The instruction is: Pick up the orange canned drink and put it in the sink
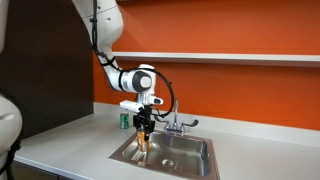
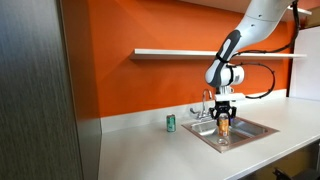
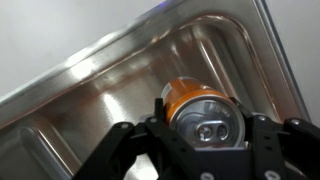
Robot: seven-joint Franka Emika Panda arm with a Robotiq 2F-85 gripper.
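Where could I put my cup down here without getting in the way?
Bare: the counter between the dark panel and the green can. Crowded: the sink, where the gripper holds the orange can, with the faucet at its rim.

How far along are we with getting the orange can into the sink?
Done: pickup; the gripper is shut on the orange can. In hand: the can is held at the sink, contact with the bottom unclear. Left: any lowering still needed, release and withdraw.
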